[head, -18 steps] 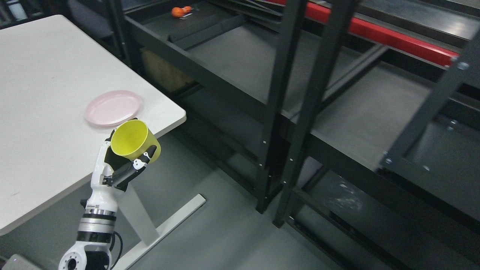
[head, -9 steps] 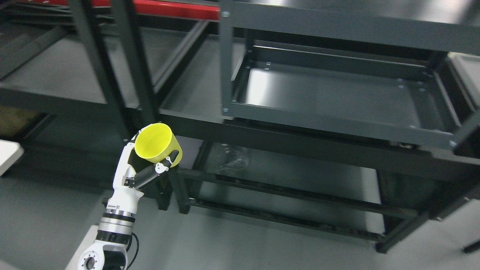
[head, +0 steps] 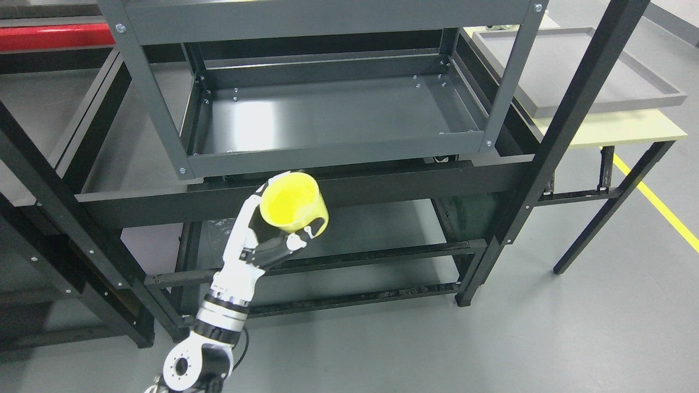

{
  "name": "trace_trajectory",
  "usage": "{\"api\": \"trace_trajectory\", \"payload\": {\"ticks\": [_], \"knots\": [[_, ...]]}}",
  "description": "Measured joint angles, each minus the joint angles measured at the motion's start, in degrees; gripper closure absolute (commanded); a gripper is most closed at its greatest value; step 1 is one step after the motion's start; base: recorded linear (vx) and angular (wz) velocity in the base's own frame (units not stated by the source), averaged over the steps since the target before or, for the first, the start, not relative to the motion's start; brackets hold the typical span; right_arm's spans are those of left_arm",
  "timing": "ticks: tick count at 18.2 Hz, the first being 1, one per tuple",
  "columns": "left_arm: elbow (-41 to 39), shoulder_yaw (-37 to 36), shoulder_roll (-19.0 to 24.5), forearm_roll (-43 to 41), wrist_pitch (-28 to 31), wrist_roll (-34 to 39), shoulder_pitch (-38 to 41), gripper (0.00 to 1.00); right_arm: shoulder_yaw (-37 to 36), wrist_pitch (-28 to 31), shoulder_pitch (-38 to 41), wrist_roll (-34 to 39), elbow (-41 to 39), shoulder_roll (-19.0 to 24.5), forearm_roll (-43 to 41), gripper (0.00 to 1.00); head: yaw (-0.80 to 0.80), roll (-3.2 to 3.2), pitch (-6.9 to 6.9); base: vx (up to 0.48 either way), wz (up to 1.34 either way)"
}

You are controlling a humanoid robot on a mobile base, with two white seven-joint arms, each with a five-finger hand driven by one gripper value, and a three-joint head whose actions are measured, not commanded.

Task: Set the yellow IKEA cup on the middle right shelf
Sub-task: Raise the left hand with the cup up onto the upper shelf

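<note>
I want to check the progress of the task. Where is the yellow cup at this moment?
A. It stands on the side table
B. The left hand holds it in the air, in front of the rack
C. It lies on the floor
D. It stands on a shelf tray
B: the left hand has its fingers closed around the yellow cup, which is raised in front of the rack and rests on no surface.

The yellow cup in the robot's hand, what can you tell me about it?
The yellow cup is bright, smooth plastic by its look, round and empty, its open mouth tilted up toward the camera. The left hand grips it from below and the side, fingers wrapped round it. It hangs in the air before the grey shelf tray, touching nothing else.
</note>
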Motion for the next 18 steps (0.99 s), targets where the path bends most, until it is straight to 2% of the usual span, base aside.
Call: {"api": "trace_trajectory", "payload": {"ticks": [14, 18], "knots": [[-3.1, -16.9, 0.0, 7.3, -1.5, 0.7, -19.9, 0.98, 0.0, 0.0, 0.0, 0.3, 0.0, 0.0, 0.0, 0.01, 0.00, 0.00, 0.00, 0.062, -0.01], [-3.6, -18.3, 0.0, 9.6, -0.4, 6.9, -28.8, 1.00, 0.0, 0.0, 0.0, 0.3, 0.0, 0.0, 0.0, 0.01, 0.00, 0.00, 0.00, 0.089, -0.06]]}}
